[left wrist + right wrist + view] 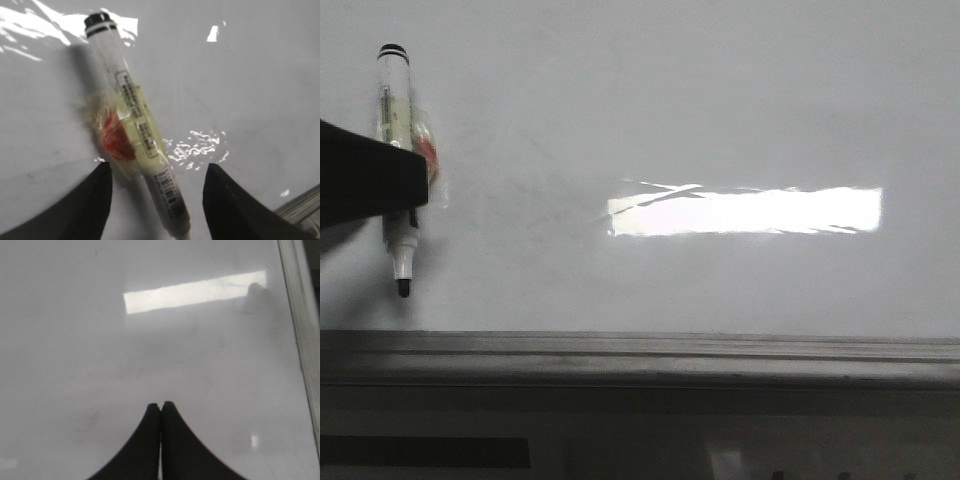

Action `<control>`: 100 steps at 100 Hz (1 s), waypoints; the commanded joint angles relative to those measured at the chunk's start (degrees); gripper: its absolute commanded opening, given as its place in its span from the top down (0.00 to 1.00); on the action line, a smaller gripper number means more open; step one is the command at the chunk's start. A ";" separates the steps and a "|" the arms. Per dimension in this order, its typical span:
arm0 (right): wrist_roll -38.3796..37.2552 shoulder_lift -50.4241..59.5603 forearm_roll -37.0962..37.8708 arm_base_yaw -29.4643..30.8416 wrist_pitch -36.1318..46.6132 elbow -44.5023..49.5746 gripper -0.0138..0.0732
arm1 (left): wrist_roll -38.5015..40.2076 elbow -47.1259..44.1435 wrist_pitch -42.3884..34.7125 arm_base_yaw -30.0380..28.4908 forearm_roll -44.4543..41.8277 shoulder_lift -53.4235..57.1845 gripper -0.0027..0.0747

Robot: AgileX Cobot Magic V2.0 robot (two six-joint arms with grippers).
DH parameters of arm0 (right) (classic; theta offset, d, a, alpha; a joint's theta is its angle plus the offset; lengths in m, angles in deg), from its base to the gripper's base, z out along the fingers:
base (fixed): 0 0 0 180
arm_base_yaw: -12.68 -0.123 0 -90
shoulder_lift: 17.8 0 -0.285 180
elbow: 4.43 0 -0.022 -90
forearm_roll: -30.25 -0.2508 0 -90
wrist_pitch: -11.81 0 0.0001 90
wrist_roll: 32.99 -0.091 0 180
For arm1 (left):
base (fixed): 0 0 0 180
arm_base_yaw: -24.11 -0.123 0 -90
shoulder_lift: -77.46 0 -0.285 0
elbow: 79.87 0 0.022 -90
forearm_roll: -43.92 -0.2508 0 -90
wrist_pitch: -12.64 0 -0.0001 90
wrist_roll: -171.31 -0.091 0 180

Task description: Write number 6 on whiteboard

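At far left our left hand [156, 200] hovers wide open astride the marker [132, 130], whose long axis runs lengthwise between the fingers, tip toward the whiteboard's [720, 120] near ledge. No 6 is drawn yet. Our right hand [161, 407], pressed closed and empty, sits farther away.

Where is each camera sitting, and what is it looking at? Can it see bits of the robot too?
Front view: looks forward over the whiteboard; the left gripper shows as a dark block by the marker.
Left wrist view: on the left arm, looking down at the marker between open fingers.
Right wrist view: on the right arm, facing bare board; the right gripper is shut.
Front and left wrist views share the marker; all show the board.
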 commanded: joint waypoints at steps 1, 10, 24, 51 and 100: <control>0.83 -1.13 -0.29 -0.02 4.28 -1.72 0.91 | 1.60 1.81 -4.85 0.38 0.18 -1.49 0.49; 0.83 -1.13 -0.29 -0.02 4.39 -1.72 0.91 | 1.60 1.81 -5.23 0.38 0.18 -2.74 0.49; 0.83 -1.24 -0.29 -0.60 4.72 -1.72 0.91 | 1.60 1.81 -5.22 0.38 0.18 -3.95 0.58; 0.83 -7.33 -0.72 -8.90 5.60 -1.72 0.91 | 1.44 1.81 -4.73 0.38 0.23 -5.10 0.97; 4.72 -28.54 -0.72 -26.10 6.35 -11.49 0.91 | 1.85 1.81 -4.84 0.28 -11.74 -4.99 0.99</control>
